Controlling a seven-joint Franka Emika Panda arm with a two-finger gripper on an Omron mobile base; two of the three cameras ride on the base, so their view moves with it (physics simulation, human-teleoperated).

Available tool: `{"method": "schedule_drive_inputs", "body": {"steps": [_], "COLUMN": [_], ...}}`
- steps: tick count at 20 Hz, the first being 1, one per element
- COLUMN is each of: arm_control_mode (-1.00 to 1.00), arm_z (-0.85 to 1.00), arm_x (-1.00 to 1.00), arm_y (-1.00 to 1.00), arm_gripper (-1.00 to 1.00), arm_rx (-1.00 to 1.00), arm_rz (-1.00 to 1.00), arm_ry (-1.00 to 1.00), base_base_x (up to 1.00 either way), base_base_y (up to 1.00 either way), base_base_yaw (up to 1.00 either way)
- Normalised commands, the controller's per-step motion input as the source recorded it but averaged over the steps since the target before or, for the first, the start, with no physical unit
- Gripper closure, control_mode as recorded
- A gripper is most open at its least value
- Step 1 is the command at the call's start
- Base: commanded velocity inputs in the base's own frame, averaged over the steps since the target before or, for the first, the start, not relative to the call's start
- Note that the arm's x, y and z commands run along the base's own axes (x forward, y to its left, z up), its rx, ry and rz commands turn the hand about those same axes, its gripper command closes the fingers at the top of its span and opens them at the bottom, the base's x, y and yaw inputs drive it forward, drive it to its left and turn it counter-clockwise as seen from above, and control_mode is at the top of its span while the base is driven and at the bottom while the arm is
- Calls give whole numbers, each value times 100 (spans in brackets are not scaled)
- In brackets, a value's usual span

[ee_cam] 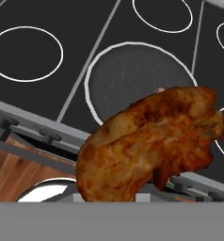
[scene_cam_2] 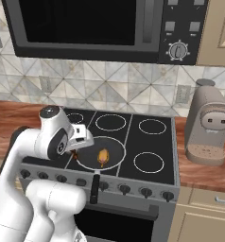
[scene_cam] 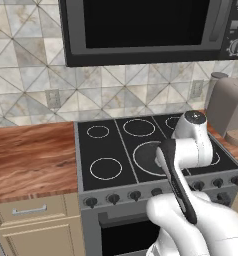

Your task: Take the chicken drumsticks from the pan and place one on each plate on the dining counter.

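gripper (scene_cam_2: pixel 75 152) at left of frame, clenched on a drumstick (ee_cam: pixel 149 141); second drumstick (scene_cam_2: pixel 103 156) lies in the pan (scene_cam_2: pixel 98 153).

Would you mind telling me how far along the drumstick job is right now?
Nothing looks delivered yet. In hand: one drumstick sits close against the end effector camera, apparently lifted above the pan, though the fingers are hidden. Left: the second drumstick lies in the pan on the stove, and both need placing on plates.

the pan (scene_cam_2: pixel 101 156) sits on the stove (scene_cam_2: pixel 147 142) front centre, coffee machine (scene_cam_2: pixel 209 127) right of it.
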Motion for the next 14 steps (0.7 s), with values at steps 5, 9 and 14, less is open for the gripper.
{"method": "schedule_drive_inputs", "body": {"steps": [5,9,14], "arm_control_mode": [-100,-100,100], "arm_z": [15,0,-1], "arm_x": [-16,0,-4], "arm_y": [0,0,0], "arm_gripper": [100,100,100], "arm_rx": [0,0,0], "arm_rz": [-4,0,0], "arm_ry": [2,0,0], "base_base_x": [0,0,-18], "base_base_y": [0,0,0], "base_base_yaw": [0,0,0]}}
